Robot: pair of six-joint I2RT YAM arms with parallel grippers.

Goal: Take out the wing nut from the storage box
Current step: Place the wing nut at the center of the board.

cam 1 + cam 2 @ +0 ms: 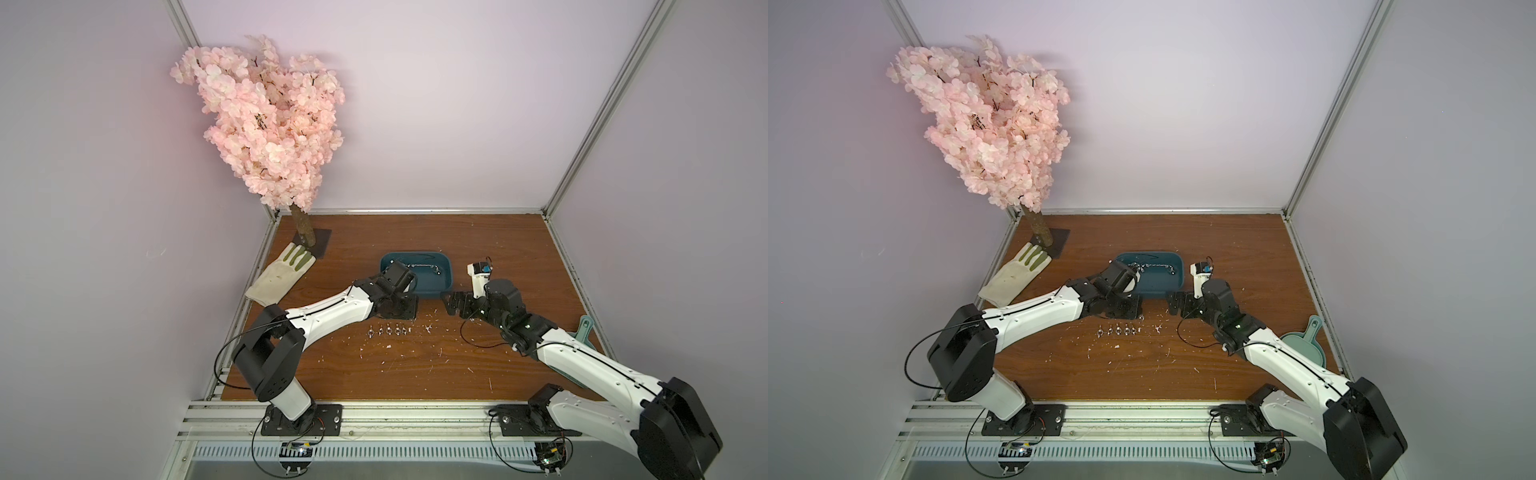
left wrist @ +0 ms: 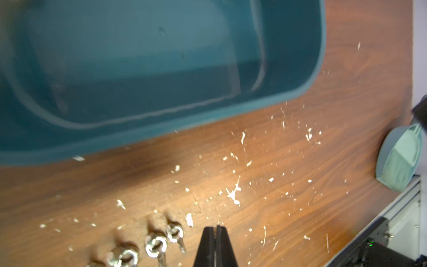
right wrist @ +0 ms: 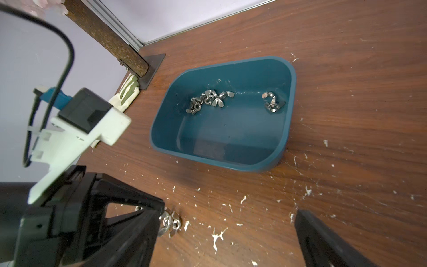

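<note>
The dark teal storage box point(image 1: 430, 286) point(image 3: 284, 136) stands mid-table. Several silver wing nuts point(image 3: 209, 99) lie clustered inside it, and two more point(image 3: 272, 104) lie near one end. In front of the box a row of wing nuts point(image 1: 388, 331) point(image 2: 157, 245) lies on the wood. My left gripper point(image 2: 216, 228) point(image 1: 405, 313) is shut and empty, low over the table beside that row's end. My right gripper point(image 3: 228, 215) point(image 1: 445, 305) is wide open and empty, just right of the box's front corner.
A white work glove point(image 1: 278, 274) lies at the left by the pink blossom tree point(image 1: 266, 120) and its base plate. A mint-green dustpan point(image 1: 1304, 345) point(image 2: 399, 159) sits at the right edge. White flecks point(image 2: 234, 194) dot the wooden table point(image 1: 498, 249).
</note>
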